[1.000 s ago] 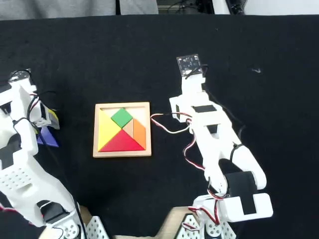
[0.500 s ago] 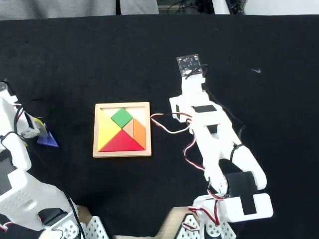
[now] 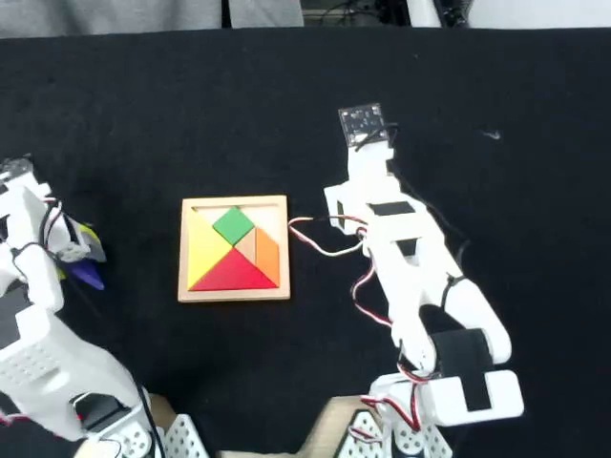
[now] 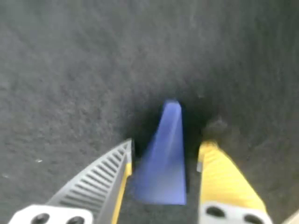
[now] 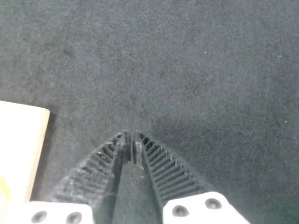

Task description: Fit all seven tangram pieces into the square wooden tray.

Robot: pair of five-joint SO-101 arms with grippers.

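Note:
The square wooden tray (image 3: 234, 200) lies mid-table and holds a green square (image 3: 233, 224), a yellow triangle (image 3: 204, 250), a red triangle (image 3: 234, 273) and orange and tan pieces. A blue triangle (image 3: 86, 277) lies on the black cloth far to the tray's left. My left gripper (image 3: 80, 256) is down over it. In the left wrist view the blue triangle (image 4: 163, 163) sits between the open fingers of that gripper (image 4: 163, 156), one finger against it and a thin gap at the other. My right gripper (image 5: 131, 144) is shut and empty, just right of the tray (image 5: 18, 144).
The right arm (image 3: 391, 229) stretches from the front edge to just beside the tray's right side, its cables (image 3: 320, 243) looping near the tray. Black cloth covers the whole table, with free room behind the tray and on the far right.
The left arm swung out to the left, then came back right and down over the blue triangle, so its fingers now straddle it. The right arm has not moved.

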